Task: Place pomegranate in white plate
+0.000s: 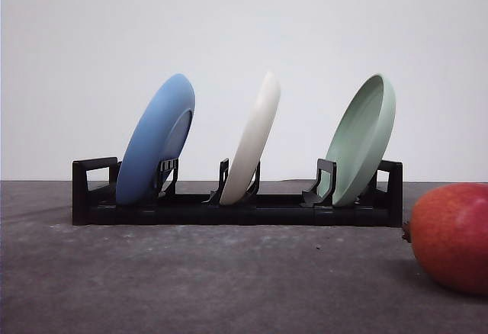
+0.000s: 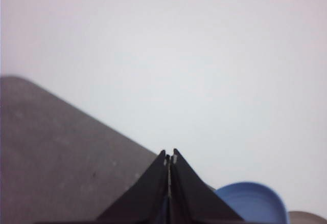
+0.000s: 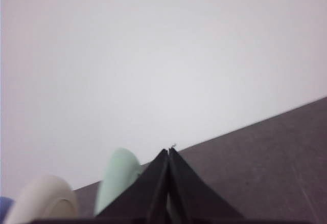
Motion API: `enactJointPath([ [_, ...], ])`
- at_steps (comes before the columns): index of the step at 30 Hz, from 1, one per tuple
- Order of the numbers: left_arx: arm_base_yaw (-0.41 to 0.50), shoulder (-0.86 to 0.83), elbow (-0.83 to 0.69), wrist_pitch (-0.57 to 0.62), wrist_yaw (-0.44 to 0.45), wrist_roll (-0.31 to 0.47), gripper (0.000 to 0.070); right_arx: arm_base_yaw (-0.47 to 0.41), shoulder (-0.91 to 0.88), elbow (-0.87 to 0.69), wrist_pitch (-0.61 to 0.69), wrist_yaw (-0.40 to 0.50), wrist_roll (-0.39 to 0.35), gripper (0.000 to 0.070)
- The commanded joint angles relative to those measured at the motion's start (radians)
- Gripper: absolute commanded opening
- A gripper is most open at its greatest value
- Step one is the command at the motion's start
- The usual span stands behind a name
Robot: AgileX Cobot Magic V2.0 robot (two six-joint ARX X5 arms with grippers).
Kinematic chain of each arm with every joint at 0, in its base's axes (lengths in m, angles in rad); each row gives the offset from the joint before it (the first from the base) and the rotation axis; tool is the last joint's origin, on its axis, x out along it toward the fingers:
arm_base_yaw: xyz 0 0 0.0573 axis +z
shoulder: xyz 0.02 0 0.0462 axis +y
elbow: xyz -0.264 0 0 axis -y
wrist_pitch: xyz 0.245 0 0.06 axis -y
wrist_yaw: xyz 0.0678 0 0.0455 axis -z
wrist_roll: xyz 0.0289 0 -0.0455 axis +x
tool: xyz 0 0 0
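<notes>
Lying right of racked white plate [image 1: 252, 142]: pomegranate [image 1: 451, 236].

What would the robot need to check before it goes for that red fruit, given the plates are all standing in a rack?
1. Pomegranate located: ok, on the table at the right, partly cut off by the front view's edge.
2. White plate ready to receive fruit: not ok, it stands on edge in the rack, between the blue plate and green plate.
3. Left gripper free: ok, shut on nothing.
4. Right gripper free: ok, shut on nothing, but must open before grasping.
5. Table space for laying the plate flat: ok, bare in front of the rack.
</notes>
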Motion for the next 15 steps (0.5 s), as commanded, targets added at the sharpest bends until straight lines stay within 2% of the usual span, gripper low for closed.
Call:
enactJointPath([
  [1, 0.002, 0.012, 0.087, -0.104, 0.001, 0.037, 0.0003, -0.001, 0.002, 0.075, -0.108, -0.003, 0.034, 0.0],
  [4, 0.002, 0.061, 0.234, -0.309, 0.006, 0.07, 0.0003, -0.001, 0.029, 0.203, -0.289, -0.031, 0.035, 0.0],
  [9, 0.002, 0.176, 0.46, -0.56, 0.071, 0.194, 0.0003, -0.001, 0.115, 0.382, -0.51, -0.133, 0.017, 0.0],
  [11, 0.002, 0.233, 0.546, -0.667, 0.106, 0.222, 0.0002, -0.001, 0.162, 0.439, -0.603, -0.181, -0.021, 0.0],
  [15, 0.002, 0.339, 0.667, -0.848, 0.209, 0.281, 0.0002, -0.001, 0.233, 0.498, -0.702, -0.276, -0.141, 0.0],
])
